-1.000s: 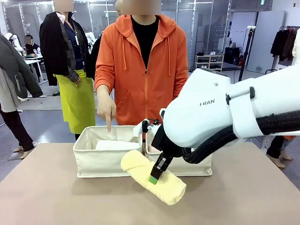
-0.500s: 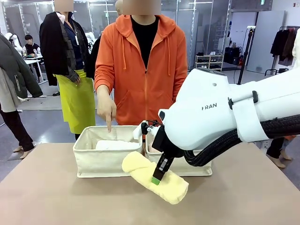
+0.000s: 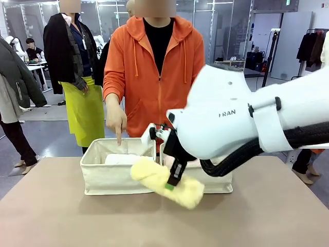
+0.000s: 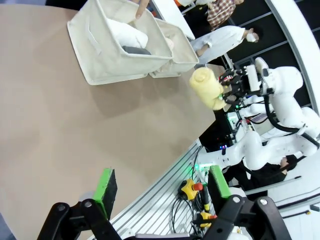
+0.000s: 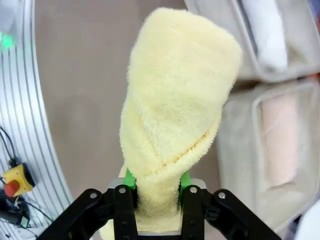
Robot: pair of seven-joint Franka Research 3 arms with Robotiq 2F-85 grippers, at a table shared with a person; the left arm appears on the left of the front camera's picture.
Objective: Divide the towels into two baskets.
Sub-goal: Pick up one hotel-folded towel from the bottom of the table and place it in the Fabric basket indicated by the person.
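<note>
My right gripper (image 3: pixel 173 181) is shut on the pale yellow towel (image 3: pixel 163 181), which hangs tilted just above the table in front of the two baskets. In the right wrist view the yellow towel (image 5: pixel 175 100) rises between the green pads (image 5: pixel 131 180). The left basket (image 3: pixel 105 177) holds a white towel (image 3: pixel 121 159) and, seen from the left wrist, a dark grey towel (image 4: pixel 136 50). The right basket (image 3: pixel 218 182) holds a pale pink towel (image 5: pixel 277 140). My left gripper (image 4: pixel 162 187) stands open over the table's near side, holding nothing.
A person in an orange hoodie (image 3: pixel 154 72) stands at the far side, one hand (image 3: pixel 117 123) pointing a finger down into the left basket. Bare table lies in front of the baskets. A control box with a red button (image 4: pixel 192 189) sits past the table edge.
My right gripper has carried the yellow towel slightly up and left, toward the baskets. The person's pointing hand and the left gripper have stayed put.
</note>
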